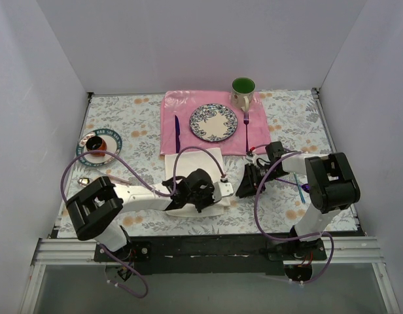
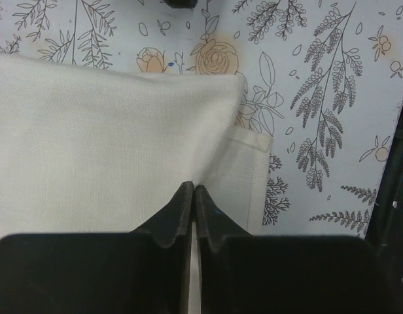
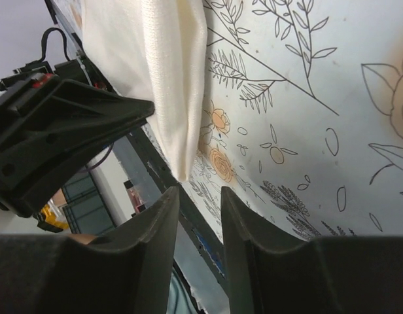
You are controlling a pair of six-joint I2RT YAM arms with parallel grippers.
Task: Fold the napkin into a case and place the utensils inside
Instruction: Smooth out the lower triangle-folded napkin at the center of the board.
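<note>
With the left end effector [image 2: 192,191] pinched shut on the napkin [image 2: 90,144] just nearside of the pink placemat [image 1: 188,104] and the right end effector [image 3: 200,196] apart beside it, best carry the layer over low, edges aligned.

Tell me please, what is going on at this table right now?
Two robot arms are working on a plain cream-white cloth napkin lying partly folded on the flower-printed table. The left gripper is shut with its tips on the cloth near a folded corner, and seems to pinch it. The right gripper is open beside the napkin's edge, holding nothing. A shiny iridescent utensil lies on the table farther right, not yet in any case.
</note>
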